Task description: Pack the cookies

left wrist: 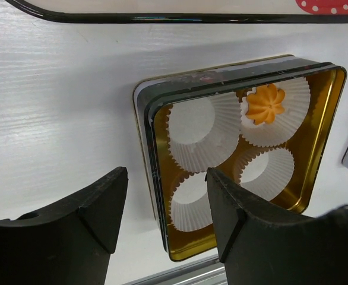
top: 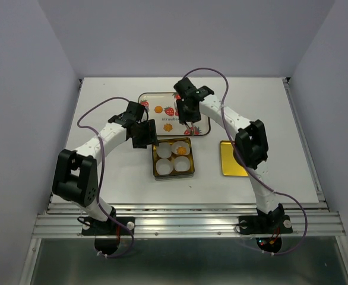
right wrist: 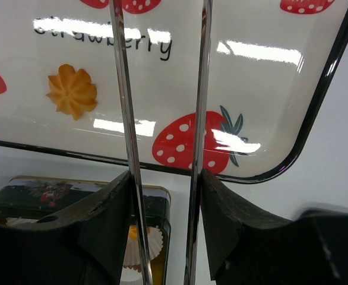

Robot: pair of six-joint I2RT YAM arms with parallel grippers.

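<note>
One orange scalloped cookie (left wrist: pixel 265 104) sits packed; right gripper (right wrist: pixel 165 190), clamping thin steel tweezers (right wrist: pixel 119 89), should shift left over the next cookie (right wrist: pixel 72 91); left gripper (left wrist: pixel 168 184) gapes empty.

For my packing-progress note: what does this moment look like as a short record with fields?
tin: open, holds four paper cups
packed cookie: one, in a cup; the other three cups are empty
strawberry tray: behind the tin
loose cookie: lying on the tray
left hand: open, empty, at the tin's back left corner
right hand: holding tweezers, over the tray
gold lid: flat, right of the tin
</note>
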